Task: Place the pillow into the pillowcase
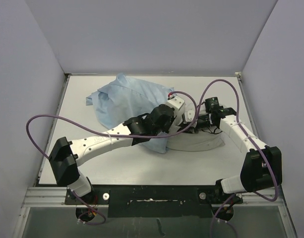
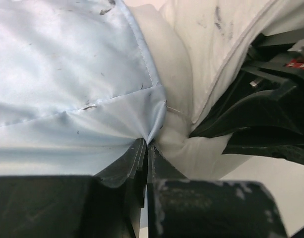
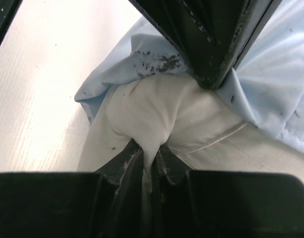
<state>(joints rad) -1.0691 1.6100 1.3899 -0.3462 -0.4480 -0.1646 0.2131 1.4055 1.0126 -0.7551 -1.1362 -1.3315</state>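
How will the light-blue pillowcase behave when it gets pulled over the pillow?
Likely floppy: the pillowcase lies crumpled and bunches into folds where the left claw pinches it. Probably light, given its fine wrinkles. Its sheen suggests it may slide over the pillow.

Your two arms match: smooth white tubular links joined by blocky matt-black joint housings. Your left arm [image 1: 99,143] and your right arm [image 1: 239,132] each carry a thin purple cable. The left cable [image 1: 42,117] and the right cable [image 1: 223,81] both stand off the shells in wide loops. There's a small red mark [image 1: 172,93] where the cable meets the white wrist shell of your left arm. Both bases sit on a black mounting plate [image 1: 142,197] at the near edge of the bench, with a pale round fitting [image 1: 106,196] showing on it. Your jaws are black, wedge-shaped, scuffed with pale scratches and flecked with lint.
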